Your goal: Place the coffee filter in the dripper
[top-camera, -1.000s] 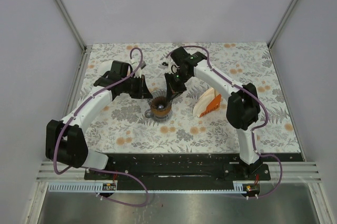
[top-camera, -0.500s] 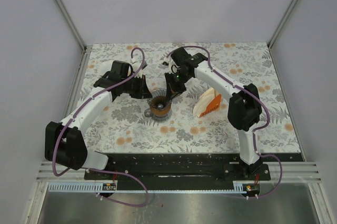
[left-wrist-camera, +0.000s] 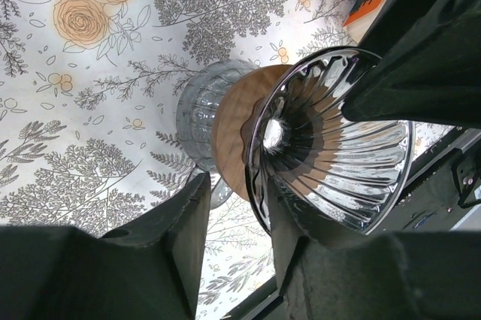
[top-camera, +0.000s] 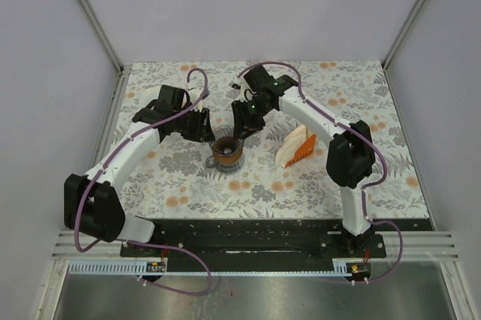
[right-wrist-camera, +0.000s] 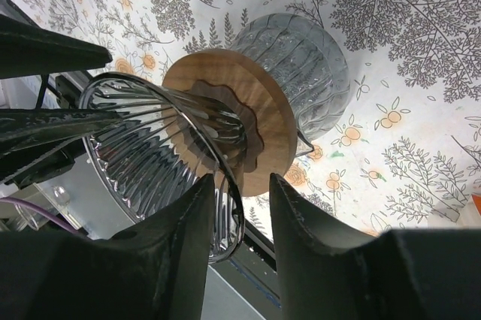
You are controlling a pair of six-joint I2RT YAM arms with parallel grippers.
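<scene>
Both claws are spread, pinching nothing: your left gripper (left-wrist-camera: 237, 194) and right gripper (right-wrist-camera: 240, 185) each straddle the glass rim of the dripper (top-camera: 227, 151), which stands mid-surface, nearer the front edge. The coffee filter stack (top-camera: 289, 152) sits in its orange sleeve (top-camera: 304, 149) toward the right edge. Steady the rim with the left (that wooden collar (right-wrist-camera: 248, 110) looks tippy) and send the right for one filter.

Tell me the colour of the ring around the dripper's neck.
The ring is light-brown wood, clearest in the right wrist view.
</scene>
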